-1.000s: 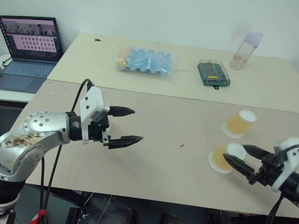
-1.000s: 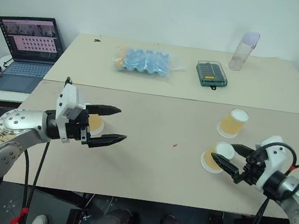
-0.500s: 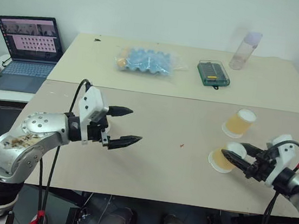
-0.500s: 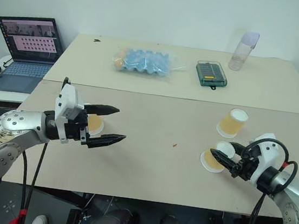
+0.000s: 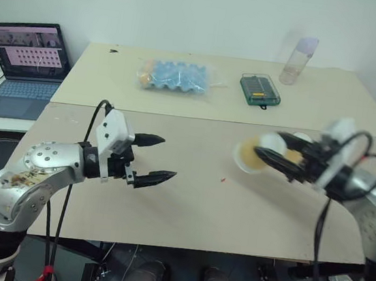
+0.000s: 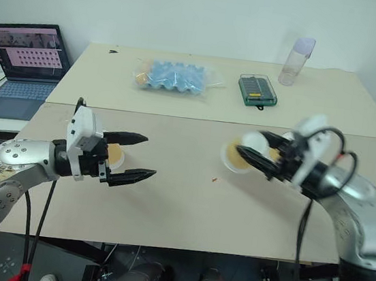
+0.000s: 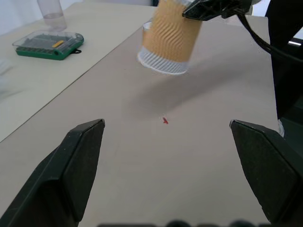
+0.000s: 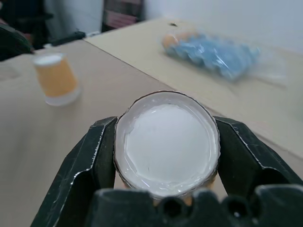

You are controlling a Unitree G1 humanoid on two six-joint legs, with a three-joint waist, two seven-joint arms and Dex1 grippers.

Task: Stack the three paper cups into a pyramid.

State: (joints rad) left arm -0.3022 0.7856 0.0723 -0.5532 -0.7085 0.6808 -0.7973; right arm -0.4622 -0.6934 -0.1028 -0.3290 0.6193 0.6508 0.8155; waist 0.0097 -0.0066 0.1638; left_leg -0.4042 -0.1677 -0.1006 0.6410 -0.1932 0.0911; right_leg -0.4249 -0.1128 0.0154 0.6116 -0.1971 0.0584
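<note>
While airborne, the cup [image 8: 166, 142] sits between the right fingers [image 8: 85, 156].

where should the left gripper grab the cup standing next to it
Grip the upside-down cup around its yellow side wall, mid-height, coming in level from the side. It stands on its wide rim, narrow base up, so the tapered wall likely offers the surest hold. The left gripper, jaws open, is close by.

On the far counter [image 5: 178, 105] you have a green case [image 5: 259, 90]; the blue egg tray [image 5: 175, 76] lies left of it, the clear bottle [image 5: 297, 60] right, the laptop [image 5: 23, 58] far left.
</note>
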